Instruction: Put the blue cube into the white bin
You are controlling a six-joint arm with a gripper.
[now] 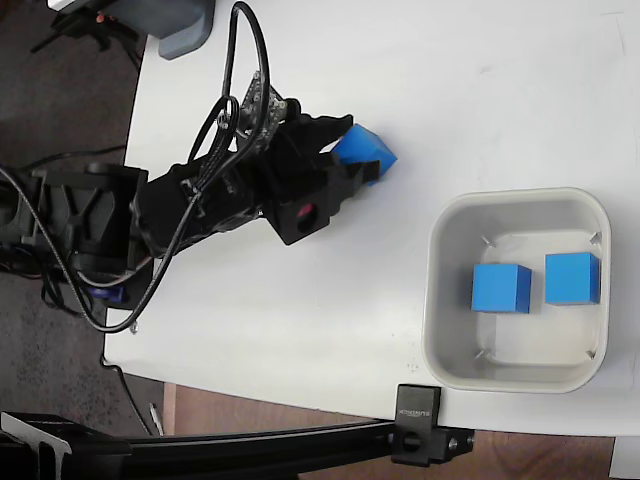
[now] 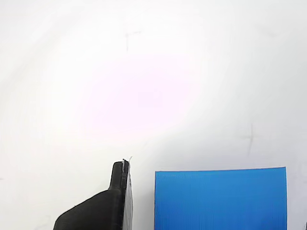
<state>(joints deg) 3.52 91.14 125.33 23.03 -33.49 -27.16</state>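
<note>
Three blue cubes are seen: two lie side by side, apart, inside the white bin [image 1: 520, 205] at the right of the fixed view; the third, the blue cube [image 1: 364, 152], is seen tilted at the tip of the tool [image 1: 352, 165], left of the bin over the white desk [image 1: 300, 320]. The black arm is extended from the left edge, angled up-right. In the wrist view, one finger [image 2: 112, 203] is seen just beside the cube; whether the cube is clamped cannot be told.

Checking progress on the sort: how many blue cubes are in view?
3. Two bright-blue matte cubes sit side by side in the off-white plastic bin; the third is between the black tool's fingers.
</note>
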